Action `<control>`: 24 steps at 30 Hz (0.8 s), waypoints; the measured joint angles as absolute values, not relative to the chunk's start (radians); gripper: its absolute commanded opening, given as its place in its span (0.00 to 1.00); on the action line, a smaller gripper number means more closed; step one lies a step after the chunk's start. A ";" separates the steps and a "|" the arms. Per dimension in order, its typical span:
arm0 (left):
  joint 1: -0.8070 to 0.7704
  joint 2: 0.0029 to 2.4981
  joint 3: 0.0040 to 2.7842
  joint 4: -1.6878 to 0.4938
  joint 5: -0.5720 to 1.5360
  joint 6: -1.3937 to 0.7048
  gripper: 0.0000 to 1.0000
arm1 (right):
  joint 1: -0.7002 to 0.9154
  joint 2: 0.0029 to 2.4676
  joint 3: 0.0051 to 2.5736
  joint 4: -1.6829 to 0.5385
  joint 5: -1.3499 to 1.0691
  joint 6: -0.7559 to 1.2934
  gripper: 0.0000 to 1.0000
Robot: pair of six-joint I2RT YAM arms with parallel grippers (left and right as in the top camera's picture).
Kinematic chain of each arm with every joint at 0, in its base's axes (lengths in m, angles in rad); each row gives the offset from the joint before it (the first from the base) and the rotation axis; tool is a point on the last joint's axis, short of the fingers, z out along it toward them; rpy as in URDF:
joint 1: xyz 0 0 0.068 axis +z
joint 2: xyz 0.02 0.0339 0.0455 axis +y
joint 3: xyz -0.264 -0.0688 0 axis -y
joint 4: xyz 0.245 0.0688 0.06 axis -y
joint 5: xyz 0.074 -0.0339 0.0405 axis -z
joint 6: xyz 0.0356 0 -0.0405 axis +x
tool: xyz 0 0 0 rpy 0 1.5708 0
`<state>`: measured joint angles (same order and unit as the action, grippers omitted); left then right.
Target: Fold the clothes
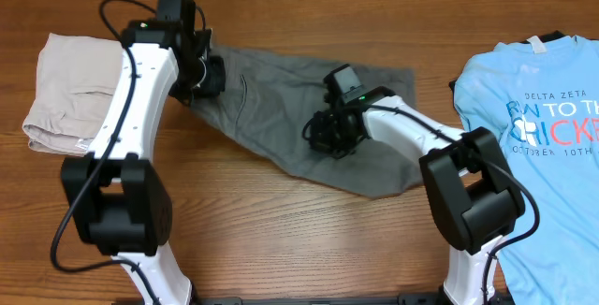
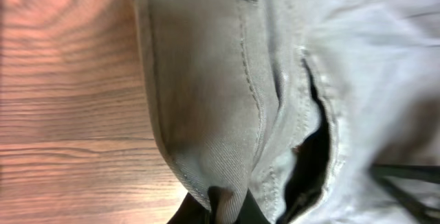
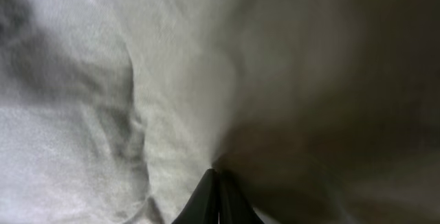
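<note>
1. Nearest the lens, at the bottom centre of the right wrist view, the right claw (image 3: 218,183) is seen with its two dark fingertips pressed together to a point. Grey cloth lies under that point, and creases run out from it.
2. At the bottom centre of the left wrist view, the left claw (image 2: 221,207) is clenched on a rounded fold of the shorts (image 2: 206,100) beside a stitched seam. The slit pocket (image 2: 317,148) gapes dark just to the right of that fold.
3. In the overhead view, the shorts (image 1: 271,85) are spread across the upper middle of the table (image 1: 281,249), running from upper left to lower right. They are wrinkled and not yet folded.
4. The left claw (image 1: 208,73) is set on the upper left end of the shorts, and the right claw (image 1: 326,132) on their middle.
5. A folded beige garment (image 1: 70,90) is seen at the left edge of the frame. Whether it touches the shorts is hidden by the left arm (image 1: 140,80).
6. A blue T-shirt (image 1: 533,108) with white print is laid at the right edge, near the shorts but apart from them.
</note>
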<state>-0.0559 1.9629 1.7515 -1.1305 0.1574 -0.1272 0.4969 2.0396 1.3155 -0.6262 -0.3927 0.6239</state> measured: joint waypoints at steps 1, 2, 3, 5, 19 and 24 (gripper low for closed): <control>-0.059 1.949 1.763 -1.137 0.157 -0.127 0.04 | 0.508 2.040 1.315 -0.617 -0.393 0.633 0.04; -0.065 1.937 1.771 -1.143 0.157 -0.127 0.04 | 0.528 2.040 1.315 -0.602 -0.392 0.651 0.04; -0.070 1.928 1.779 -1.148 0.157 -0.127 0.04 | 0.550 2.040 1.315 -0.585 -0.392 0.670 0.04; -0.085 1.919 1.794 -1.156 0.157 -0.127 0.05 | 0.600 2.040 1.315 -0.550 -0.393 0.712 0.04; -0.133 1.917 1.832 -1.207 0.114 -0.103 0.04 | 0.596 2.025 1.314 -0.582 -0.404 0.725 0.04; -0.134 1.917 1.908 -1.273 0.078 -0.093 0.04 | 0.439 1.906 1.316 -0.745 -0.400 0.631 0.04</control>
